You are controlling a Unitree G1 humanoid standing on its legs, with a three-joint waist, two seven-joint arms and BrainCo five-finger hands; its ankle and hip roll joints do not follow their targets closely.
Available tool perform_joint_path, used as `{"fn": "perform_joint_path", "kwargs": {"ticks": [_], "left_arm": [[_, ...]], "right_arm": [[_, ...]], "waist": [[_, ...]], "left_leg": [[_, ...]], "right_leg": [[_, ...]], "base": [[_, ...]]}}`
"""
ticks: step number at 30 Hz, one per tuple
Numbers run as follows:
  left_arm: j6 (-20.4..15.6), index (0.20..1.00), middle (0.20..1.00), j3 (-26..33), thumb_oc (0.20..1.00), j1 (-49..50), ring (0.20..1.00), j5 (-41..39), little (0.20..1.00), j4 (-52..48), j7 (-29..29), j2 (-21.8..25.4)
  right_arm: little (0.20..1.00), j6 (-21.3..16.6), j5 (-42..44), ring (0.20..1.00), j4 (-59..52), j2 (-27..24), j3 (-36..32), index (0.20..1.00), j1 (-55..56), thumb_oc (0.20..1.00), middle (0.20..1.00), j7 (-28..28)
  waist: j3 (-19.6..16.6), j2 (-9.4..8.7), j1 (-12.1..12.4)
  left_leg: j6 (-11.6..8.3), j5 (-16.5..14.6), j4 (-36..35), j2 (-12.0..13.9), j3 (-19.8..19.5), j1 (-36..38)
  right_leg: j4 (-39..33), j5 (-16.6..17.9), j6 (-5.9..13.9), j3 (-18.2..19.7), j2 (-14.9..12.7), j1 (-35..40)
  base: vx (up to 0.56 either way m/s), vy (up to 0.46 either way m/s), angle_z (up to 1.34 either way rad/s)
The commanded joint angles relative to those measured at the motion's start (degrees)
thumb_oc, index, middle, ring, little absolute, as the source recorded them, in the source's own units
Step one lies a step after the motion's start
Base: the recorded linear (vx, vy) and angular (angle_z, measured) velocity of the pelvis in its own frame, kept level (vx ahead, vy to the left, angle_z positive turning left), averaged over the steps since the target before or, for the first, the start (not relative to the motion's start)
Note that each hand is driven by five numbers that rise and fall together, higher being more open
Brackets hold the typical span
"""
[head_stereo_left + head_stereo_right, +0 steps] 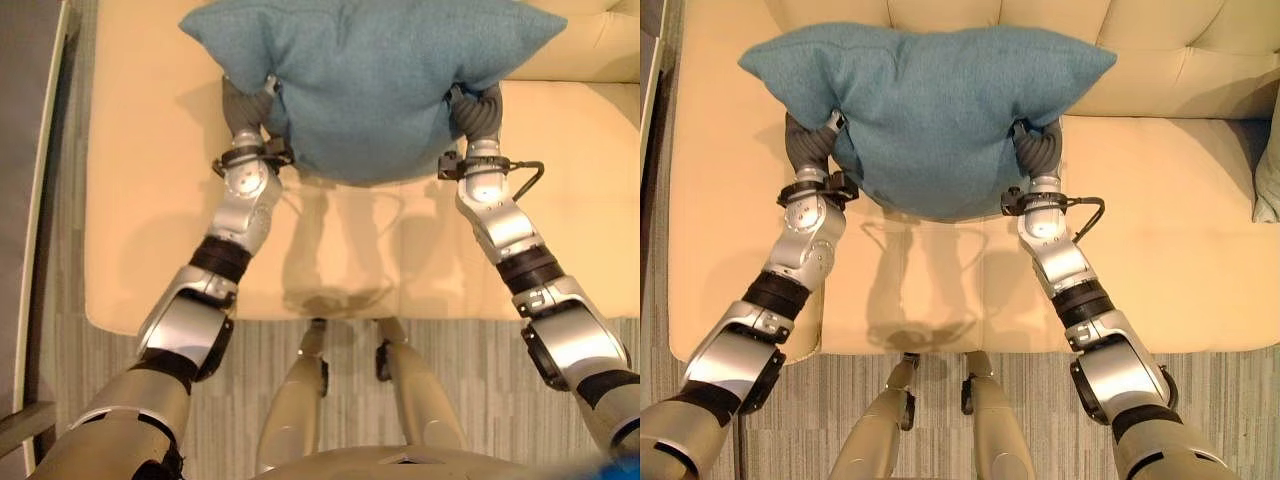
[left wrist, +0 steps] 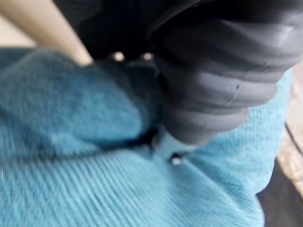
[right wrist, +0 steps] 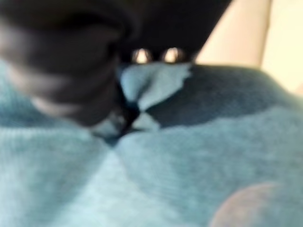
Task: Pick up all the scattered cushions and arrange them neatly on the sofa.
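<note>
A teal cushion (image 1: pixel 360 80) hangs over the seat of the cream sofa (image 1: pixel 1160 250), pressed between my two hands. My left hand (image 1: pixel 245 105) is sunk into the cushion's left lower side. My right hand (image 1: pixel 480 110) is sunk into its right lower side. Only the dark ribbed covers and a bit of thumb show; the rest of each hand is buried in the fabric. Up close, the left wrist view has the teal cloth (image 2: pixel 94 179) bulging round the left hand's cover (image 2: pixel 222 85). In the right wrist view the cloth (image 3: pixel 189 156) folds against the right hand's cover (image 3: pixel 61 61).
The sofa's backrest (image 1: pixel 1180 50) runs along the far side. A pale grey-green cushion (image 1: pixel 1268 175) shows at the seat's right end. Striped grey carpet (image 1: pixel 480 370) lies before the sofa's front edge. A pale-edged grey panel (image 1: pixel 40 200) stands along the left.
</note>
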Motion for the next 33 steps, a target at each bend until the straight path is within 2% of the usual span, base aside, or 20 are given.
{"fn": "perform_joint_path", "kwargs": {"ticks": [1,8,10,15,19,21,22,24,28,29,30,31,33], "left_arm": [[-0.31,1.000,1.000,-5.22,1.000,-8.32,1.000,6.96,1.000,2.57,-1.33,0.80],[0.69,1.000,1.000,-3.98,1.000,-11.31,1.000,9.51,1.000,8.44,1.17,4.75],[0.43,1.000,1.000,-2.89,1.000,-10.50,1.000,8.59,1.000,9.82,0.64,7.28],[0.02,1.000,1.000,-0.36,1.000,-8.33,1.000,6.58,1.000,11.91,0.32,9.72],[0.05,1.000,1.000,1.31,1.000,-6.13,1.000,4.76,1.000,15.81,-1.99,14.31],[0.03,1.000,1.000,1.50,1.000,-5.81,1.000,4.65,1.000,15.96,-2.30,14.97],[-0.57,1.000,1.000,3.27,1.000,-1.82,1.000,4.40,1.000,13.66,-3.16,16.20],[-0.91,1.000,1.000,4.13,1.000,0.13,1.000,4.48,1.000,11.87,-3.34,16.42],[-1.65,1.000,1.000,9.97,1.000,14.63,1.000,6.14,1.000,-0.05,-5.09,13.86],[-1.65,1.000,1.000,9.97,1.000,14.63,1.000,6.14,1.000,-0.05,-5.09,13.86],[-1.65,1.000,1.000,11.50,1.000,18.60,1.000,7.01,1.000,-2.51,-5.34,12.35],[-1.56,1.000,1.000,14.69,1.000,26.89,1.000,7.87,1.000,-7.60,-7.11,9.33],[-0.89,1.000,1.000,16.76,1.000,35.22,1.000,8.76,1.000,-11.84,-8.86,6.21]], "right_arm": [[1.000,-2.92,-5.59,1.000,0.55,1.60,4.84,1.000,-9.28,1.000,1.000,-1.55],[1.000,-0.64,-6.91,1.000,8.38,-2.62,5.58,1.000,-15.37,1.000,1.000,-4.40],[1.000,0.09,-4.78,1.000,13.22,-6.11,6.69,1.000,-18.31,1.000,1.000,-3.36],[1.000,0.24,-1.80,1.000,18.42,-10.04,7.23,1.000,-19.69,1.000,1.000,-2.55],[1.000,0.57,-0.49,1.000,23.66,-16.91,11.24,1.000,-20.73,1.000,1.000,1.39],[1.000,0.54,-0.42,1.000,23.98,-17.79,11.60,1.000,-20.69,1.000,1.000,1.68],[1.000,0.34,-1.22,1.000,22.35,-20.73,11.83,1.000,-18.02,1.000,1.000,3.16],[1.000,0.20,-1.62,1.000,21.28,-21.63,11.53,1.000,-16.69,1.000,1.000,3.63],[1.000,-0.21,-4.38,1.000,12.50,-24.02,5.72,1.000,-5.42,1.000,1.000,5.05],[1.000,-0.21,-4.38,1.000,12.50,-24.02,5.72,1.000,-5.42,1.000,1.000,5.05],[1.000,-0.63,-5.25,1.000,9.46,-23.85,2.66,1.000,-1.04,1.000,1.000,5.11],[1.000,-0.89,-7.61,1.000,4.64,-22.95,-2.00,1.000,7.60,1.000,1.000,6.50],[1.000,-1.08,-9.99,1.000,0.14,-21.55,-6.38,1.000,17.91,1.000,1.000,8.58]], "waist": [[-0.66,1.44,1.35],[-1.24,1.94,2.26],[-2.03,1.74,2.90],[-3.08,1.58,3.21],[-4.11,1.03,3.50],[-4.29,0.98,3.47],[-4.48,0.66,3.67],[-4.61,0.63,3.69],[-4.61,0.28,3.89],[-4.61,0.28,3.89],[-4.65,0.09,3.91],[-4.74,-0.17,3.86],[-5.15,-0.67,3.99]], "left_leg": [[-2.76,-1.54,-0.24,-0.05,-0.02,-0.43],[-3.09,-0.84,-0.24,-0.33,-0.97,-2.78],[-3.32,-0.94,-0.24,-0.33,-1.15,-3.48],[-3.58,-0.55,-0.24,-0.59,-1.78,-4.20],[-3.87,-1.00,-0.24,-0.44,-2.12,-3.73],[-3.86,-0.74,-0.24,-0.55,-2.21,-3.84],[-3.86,-0.89,-0.24,-0.37,-2.47,-3.13],[-3.81,-0.94,-0.24,-0.35,-2.52,-2.83],[-3.72,-1.70,-0.24,-0.25,-2.43,0.64],[-3.72,-1.70,-0.24,-0.25,-2.43,0.64],[-3.58,-2.35,-0.24,-0.12,-2.31,2.02],[-3.24,-3.32,-0.24,-0.10,-2.33,4.21],[-3.03,-4.15,-0.24,-0.18,-2.19,6.88]], "right_leg": [[2.70,-6.61,5.93,-0.54,-1.64,2.78],[1.41,-5.81,6.24,-0.39,-1.52,0.95],[0.86,-5.86,6.26,-0.23,-1.28,0.63],[0.63,-5.75,6.28,-0.38,-1.05,0.10],[0.54,-6.21,6.17,-0.81,-0.74,0.61],[0.42,-5.97,6.22,-0.92,-0.79,0.63],[0.39,-6.21,6.15,-1.26,-0.80,1.43],[0.41,-6.38,6.10,-1.41,-0.78,1.79],[0.57,-7.47,5.80,-2.08,-0.65,5.50],[0.57,-7.47,5.80,-2.08,-0.65,5.50],[0.61,-7.79,5.67,-2.32,-0.72,6.89],[0.64,-8.39,5.54,-2.83,-0.77,9.33],[0.46,-8.93,5.49,-3.48,-0.92,12.27]], "base": [[0.00,0.000,0.00],[0.03,-0.010,0.00],[0.06,-0.026,0.02],[0.03,-0.013,0.06],[0.04,-0.030,0.08],[0.00,-0.017,0.07],[0.00,0.000,0.00],[0.01,-0.015,0.00],[0.01,-0.004,0.00],[0.00,0.000,0.00],[0.05,-0.030,0.02],[0.06,-0.033,0.05],[0.08,-0.034,0.18]]}}
